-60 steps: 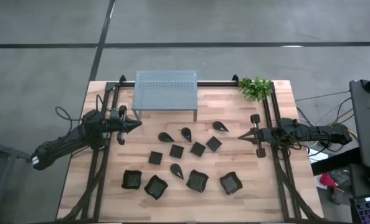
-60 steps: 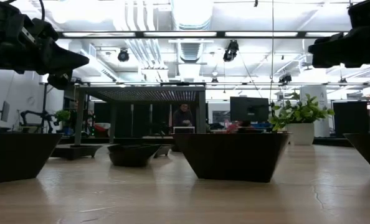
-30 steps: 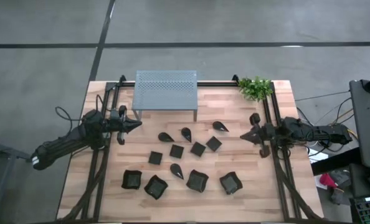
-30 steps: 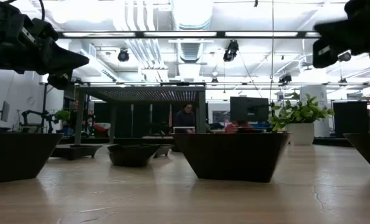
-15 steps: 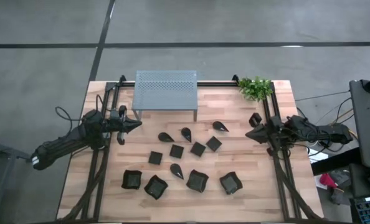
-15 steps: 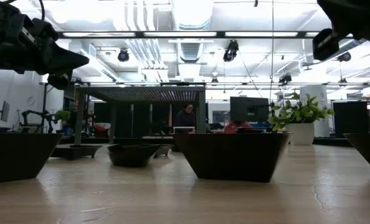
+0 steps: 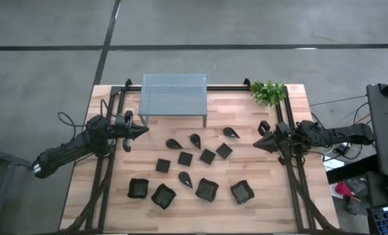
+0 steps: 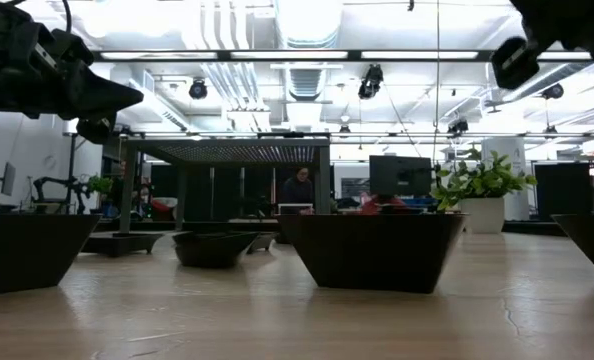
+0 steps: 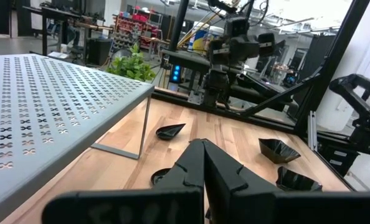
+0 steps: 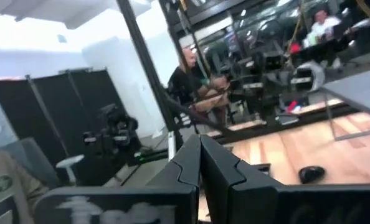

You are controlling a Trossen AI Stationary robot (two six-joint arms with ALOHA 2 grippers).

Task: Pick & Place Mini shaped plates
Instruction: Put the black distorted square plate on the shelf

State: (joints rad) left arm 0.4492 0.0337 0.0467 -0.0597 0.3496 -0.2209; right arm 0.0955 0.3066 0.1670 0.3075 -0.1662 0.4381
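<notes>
About a dozen small black mini shaped plates rest flat on the wooden table in the high view. All but one of the teardrop plates (image 7: 195, 139) lie farthest back, flat squares (image 7: 185, 158) sit in the middle, and wavy-rimmed squares (image 7: 206, 190) form the near row. In the low view the wavy-rimmed ones (image 8: 375, 250) fill the foreground. My left gripper (image 7: 144, 131) is shut and hovers left of the plates, near the shelf's left leg. My right gripper (image 7: 256, 140) is shut and held in the air right of the plates, pointing at them. Neither gripper touches anything.
A grey perforated metal shelf (image 7: 174, 94) stands at the far middle of the table, and a green plant (image 7: 268, 92) sits in the far right corner. Black rails (image 7: 287, 163) run along both sides. Bare wood lies near the front edge. People (image 8: 297, 187) sit in the room behind.
My right arm has risen and turned its wrist. Its gripper has crept slightly toward the table's left, nearer the plates, and stays shut. The left arm and all the plates have kept still.
</notes>
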